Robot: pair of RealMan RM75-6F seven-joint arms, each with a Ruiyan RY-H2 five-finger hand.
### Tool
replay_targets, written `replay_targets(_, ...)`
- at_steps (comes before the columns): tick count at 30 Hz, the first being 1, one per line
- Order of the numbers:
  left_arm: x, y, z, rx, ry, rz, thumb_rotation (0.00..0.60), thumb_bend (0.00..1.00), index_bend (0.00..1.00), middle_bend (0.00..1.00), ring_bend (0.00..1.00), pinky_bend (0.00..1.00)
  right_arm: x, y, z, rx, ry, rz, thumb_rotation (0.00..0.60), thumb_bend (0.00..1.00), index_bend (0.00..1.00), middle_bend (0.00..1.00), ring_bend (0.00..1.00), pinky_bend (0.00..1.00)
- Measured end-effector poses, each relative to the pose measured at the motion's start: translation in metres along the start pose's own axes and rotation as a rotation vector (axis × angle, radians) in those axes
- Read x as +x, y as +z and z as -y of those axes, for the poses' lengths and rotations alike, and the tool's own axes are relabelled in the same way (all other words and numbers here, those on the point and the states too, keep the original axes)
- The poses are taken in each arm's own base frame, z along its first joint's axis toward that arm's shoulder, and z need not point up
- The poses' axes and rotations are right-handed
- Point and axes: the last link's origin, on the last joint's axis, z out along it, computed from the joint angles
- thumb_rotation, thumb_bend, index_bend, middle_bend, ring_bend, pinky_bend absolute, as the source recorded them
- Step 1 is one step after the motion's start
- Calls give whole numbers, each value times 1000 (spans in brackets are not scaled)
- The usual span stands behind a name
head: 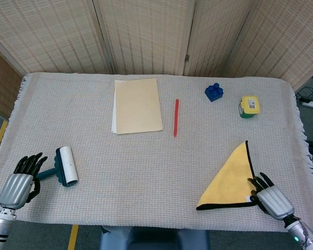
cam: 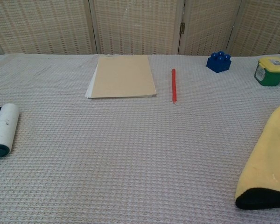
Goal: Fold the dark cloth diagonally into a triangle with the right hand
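The cloth [head: 229, 179] lies folded into a triangle at the near right of the table, yellow face up with a dark border along its right and near edges. The chest view catches its left part [cam: 268, 158] at the right border of the frame. My right hand [head: 271, 198] is at the cloth's near right corner, fingers over the dark edge and gripping it. My left hand [head: 20, 182] hovers over the near left edge with its fingers spread and nothing in it. Neither hand shows in the chest view.
A lint roller [head: 65, 165] lies just right of my left hand. A tan folder [head: 138, 105] and a red candle [head: 176, 117] lie at the far middle. A blue block [head: 214, 92] and a green container with a yellow lid [head: 249, 107] stand far right.
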Motion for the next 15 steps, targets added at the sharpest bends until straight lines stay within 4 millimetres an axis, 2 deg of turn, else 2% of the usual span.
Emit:
replay_targets(3,1,0,1,4,0,-5,600,898,0,57,0,0,3,0,0,9,4,-11,600,487,542,139,106,0)
replay_targets(15,-1,1,0,1,0,5,600,898,0,58,0,0,5,-12,-6,-9,7,-10,600,487,485,114,87,0)
